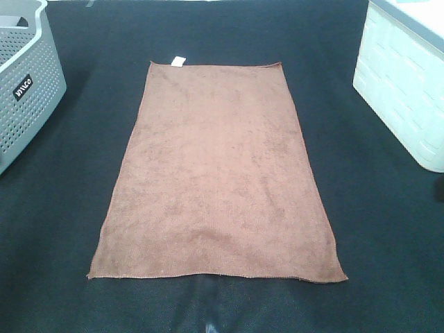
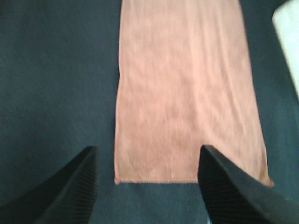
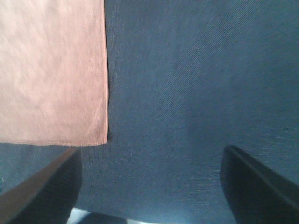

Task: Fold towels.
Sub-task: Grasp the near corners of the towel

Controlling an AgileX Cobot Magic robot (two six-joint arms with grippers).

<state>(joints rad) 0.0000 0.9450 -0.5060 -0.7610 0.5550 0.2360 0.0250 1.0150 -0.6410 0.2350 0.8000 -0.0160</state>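
Looking down, we see the towel [image 1: 218, 173] spread flat on the dark mat [image 1: 62, 208], its white tag [image 1: 176, 62] at the far short edge. Our left gripper [image 2: 147, 154] hovers over the towel's near edge, fingers apart; our right gripper [image 3: 152, 151] hovers over bare mat beside its near corner, fingers likewise apart.

The brown towel [image 1: 218, 173] lies flat between grey basket [image 1: 28, 90] and white bin [image 1: 406, 90].
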